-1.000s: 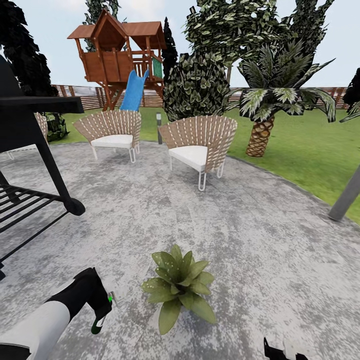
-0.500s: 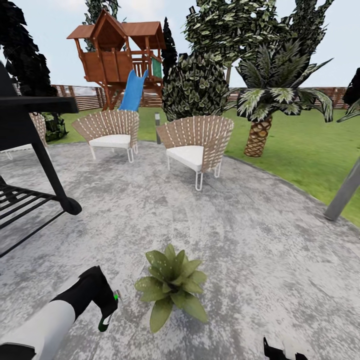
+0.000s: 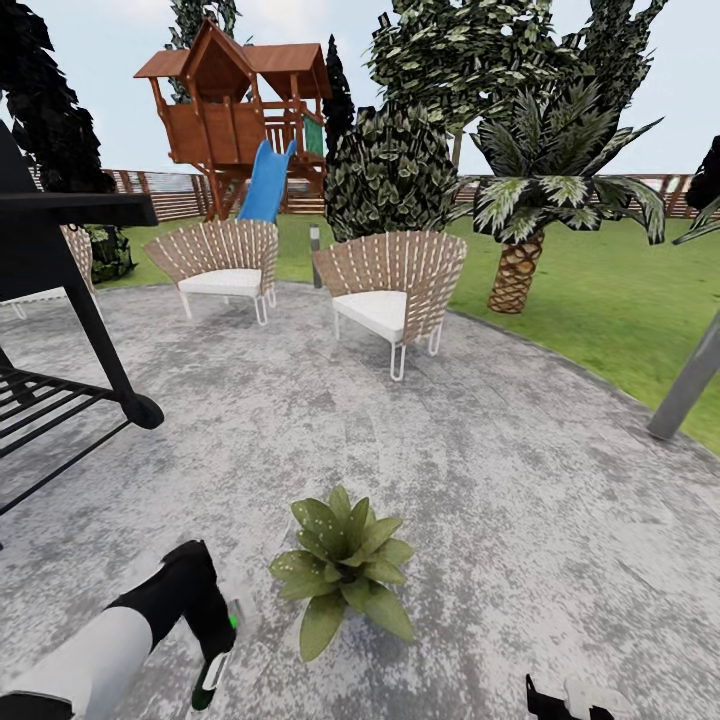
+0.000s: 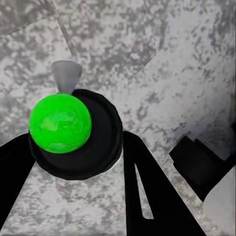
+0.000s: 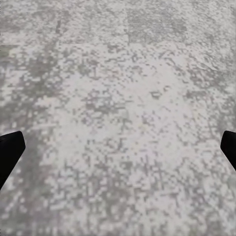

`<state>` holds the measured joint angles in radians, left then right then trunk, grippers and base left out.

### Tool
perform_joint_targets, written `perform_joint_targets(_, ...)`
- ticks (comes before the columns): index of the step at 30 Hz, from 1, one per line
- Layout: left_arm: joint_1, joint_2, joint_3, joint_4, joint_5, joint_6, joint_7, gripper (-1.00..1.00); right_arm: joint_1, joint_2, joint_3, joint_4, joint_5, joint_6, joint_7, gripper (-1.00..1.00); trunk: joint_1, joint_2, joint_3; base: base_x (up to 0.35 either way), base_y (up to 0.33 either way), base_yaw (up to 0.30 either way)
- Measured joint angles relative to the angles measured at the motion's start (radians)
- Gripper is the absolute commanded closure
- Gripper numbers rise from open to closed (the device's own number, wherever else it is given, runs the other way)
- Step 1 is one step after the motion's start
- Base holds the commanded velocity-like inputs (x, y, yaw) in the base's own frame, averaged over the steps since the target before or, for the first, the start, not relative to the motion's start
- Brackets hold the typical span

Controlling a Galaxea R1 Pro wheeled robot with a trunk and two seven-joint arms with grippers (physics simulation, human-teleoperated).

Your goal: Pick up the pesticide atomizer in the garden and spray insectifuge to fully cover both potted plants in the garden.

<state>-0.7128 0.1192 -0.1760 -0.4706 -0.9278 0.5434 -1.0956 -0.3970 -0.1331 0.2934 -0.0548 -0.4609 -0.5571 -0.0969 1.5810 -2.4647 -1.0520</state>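
Since a second ago my left gripper (image 3: 215, 655) has dropped lower, tilting the pesticide atomizer (image 3: 220, 650) it clamps nose-down. Under me lies the grey patio (image 3: 480, 480), with two wicker chairs (image 3: 395, 285) at its far edge before the lawn (image 3: 610, 290). One potted plant (image 3: 342, 570) sits just beside the atomizer, apart from it. From the wrist, its green top (image 4: 60, 123) stands between my fingers (image 4: 152, 196). My right gripper (image 5: 118, 147) hangs spread over bare paving.

Patio (image 3: 480, 480) was mottled grey and white. Potted plant (image 3: 343, 572) bore green leaves with pale speckling; atomizer (image 4: 69, 132) showed a bright green top, dark body, grey nozzle.
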Motion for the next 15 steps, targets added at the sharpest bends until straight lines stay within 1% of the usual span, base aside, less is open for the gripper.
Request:
perform_joint_targets(1,-0.023,-0.005,0.001,-0.015,-0.035,0.019,-0.025,1.0,0.0,0.0,0.0,0.0,0.0,0.0,0.0,-1.0,0.0,0.0,0.0,0.0,0.0,0.0)
perform_joint_targets(2,-0.049,-0.01,0.001,-0.022,-0.072,0.029,-0.07,1.0,0.0,0.0,0.0,0.0,0.0,0.0,0.0,-1.0,0.0,0.0,0.0,0.0,0.0,0.0)
perform_joint_targets(3,-0.061,-0.012,0.001,-0.023,-0.09,0.032,-0.099,1.0,0.0,0.0,0.0,0.0,0.0,0.0,0.0,-1.0,0.0,0.0,0.0,0.0,0.0,0.0)
perform_joint_targets(4,-0.081,-0.014,0.002,-0.026,-0.123,0.035,-0.146,1.0,0.0,0.001,0.0,0.0,0.0,0.0,0.0,-1.0,0.0,0.0,0.0,0.0,0.0,0.0)
perform_joint_targets(6,-0.098,-0.015,0.001,-0.033,-0.167,0.046,-0.177,1.0,0.0,0.0,0.0,0.0,0.0,0.0,0.001,-1.0,0.0,0.0,0.0,0.0,0.0,0.0)
perform_joint_targets(8,-0.104,-0.016,0.002,-0.063,-0.184,0.057,-0.184,1.0,0.0,0.0,0.0,0.0,0.0,0.0,0.001,-1.0,0.0,0.0,0.0,0.0,0.0,0.0)
perform_joint_targets(10,-0.105,-0.015,0.001,-0.082,-0.192,0.06,-0.186,1.0,0.0,0.0,0.0,0.0,0.0,0.0,0.001,-1.0,0.0,0.0,0.0,0.0,0.0,0.092)
perform_joint_targets(14,-0.09,-0.003,-0.007,-0.077,-0.198,0.06,-0.18,1.0,0.0,0.001,0.0,0.0,0.0,0.0,0.001,-1.0,0.0,0.0,0.0,0.0,0.0,0.27)
perform_joint_targets(15,-0.09,-0.002,-0.006,-0.077,-0.205,0.06,-0.18,1.0,0.0,0.001,0.0,0.0,0.0,0.0,0.001,-1.0,0.0,0.0,0.0,0.0,0.0,0.215)
